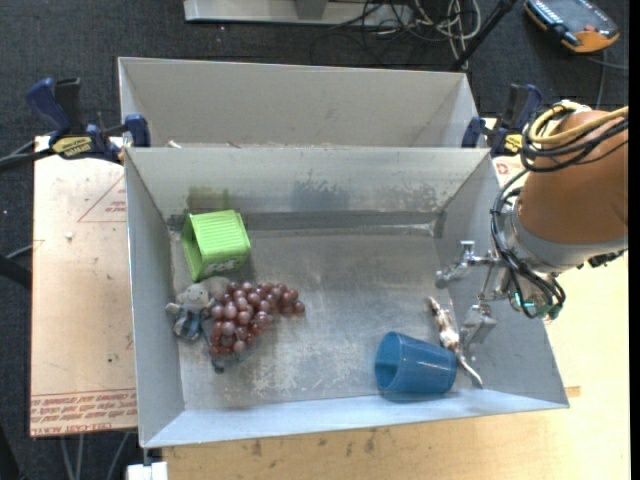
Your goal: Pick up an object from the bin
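- The tool [462, 303] hangs low at about 4 o'clock in the bin [300, 183], close to the right wall. Its two fingers look spread apart, with nothing clamped between them.
- The nearest things are a small brown-and-white thing [443, 323] lying on the floor just beside the lower finger, and a blue cup [412, 366] on its side at 5 o'clock, touching or almost touching that small thing.
- Whether the small thing sits inside the gap between the fingers or just outside it cannot be told. If it is outside, closing would probably nudge it away and catch nothing.
- The small thing is slender and lies flat, so the fingers would likely need to reach the floor. Stopping short risks sliding over it, and going too far risks scraping the metal.
- The cup is round and lies on its side, so a push from a finger could roll it, probably towards 6 o'clock, and carry the small thing along.
- The sloping right wall is very near, so a finger may hit it before the jaws close and twist the grip.
- A green box [218, 243] at 9 o'clock, and a bunch of grapes [245, 313] and a grey soft toy [190, 311] at 8 o'clock, lie well apart from the tool and seem out of harm's way.
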